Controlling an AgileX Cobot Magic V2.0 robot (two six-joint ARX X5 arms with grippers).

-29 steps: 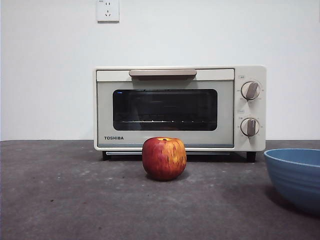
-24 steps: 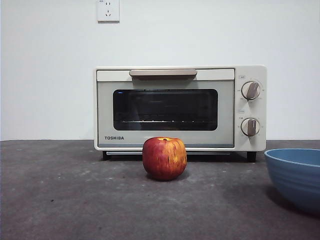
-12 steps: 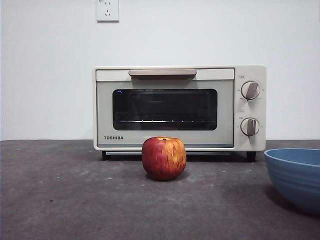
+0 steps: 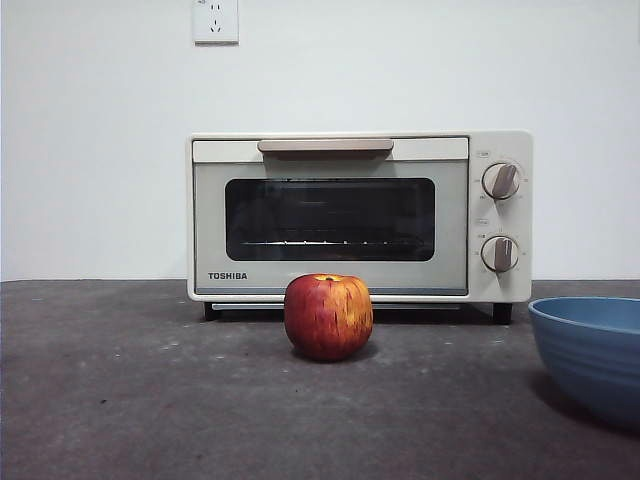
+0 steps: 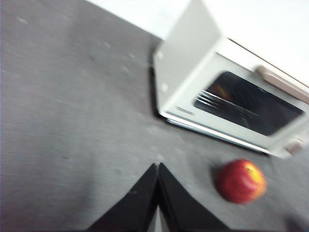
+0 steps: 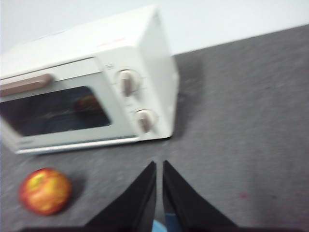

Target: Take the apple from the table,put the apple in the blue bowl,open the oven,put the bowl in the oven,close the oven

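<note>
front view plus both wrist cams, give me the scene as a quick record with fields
apple: on the table, in front of the oven, untouched
blue bowl: on the table, apart from the apple, cut off by the picture's edge, empty as far as visible
oven: door shut, handle at top, two knobs beside the door
left gripper: jaws shut, above bare table, holding nothing
right gripper: jaws nearly together, holding nothing, above the table
task progress: no step done yet
</note>
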